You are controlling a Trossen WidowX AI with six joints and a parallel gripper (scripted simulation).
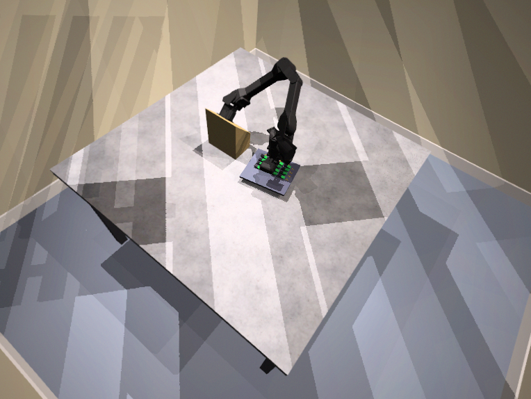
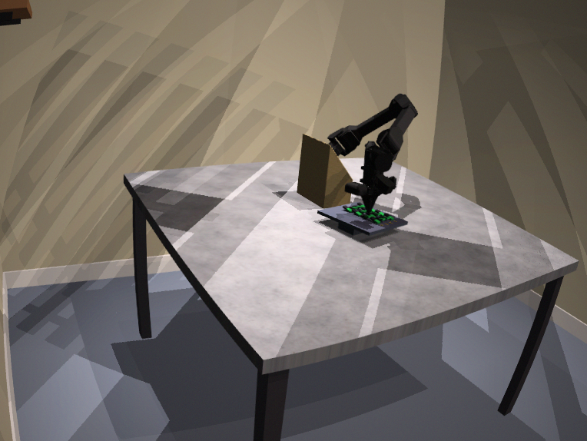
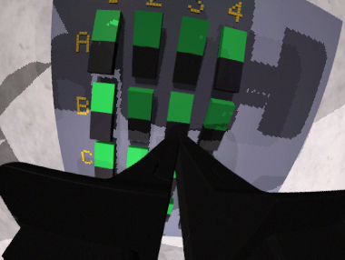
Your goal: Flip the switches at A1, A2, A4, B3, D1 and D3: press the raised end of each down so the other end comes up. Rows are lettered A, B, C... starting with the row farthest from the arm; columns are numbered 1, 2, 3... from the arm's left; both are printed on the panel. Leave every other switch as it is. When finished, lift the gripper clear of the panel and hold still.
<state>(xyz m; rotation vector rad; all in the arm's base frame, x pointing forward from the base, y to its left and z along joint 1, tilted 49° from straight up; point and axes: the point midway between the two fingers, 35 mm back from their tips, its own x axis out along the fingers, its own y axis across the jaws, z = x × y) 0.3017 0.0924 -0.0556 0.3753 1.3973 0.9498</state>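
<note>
On a grey table point(image 2: 293, 284) the panel point(image 3: 290, 121) lies flat; the gripper point(image 3: 176, 141), clenched on nothing, has its tip at the near end of B3 point(image 3: 180, 106), whose long axis runs straight ahead.

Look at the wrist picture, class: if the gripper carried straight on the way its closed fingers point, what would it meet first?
Most likely the green-and-black rocker switch at B3: the black gripper, shut and holding nothing, has its tip at that switch's near black end on the grey-blue switch panel. Whether it touches is unclear.
</note>
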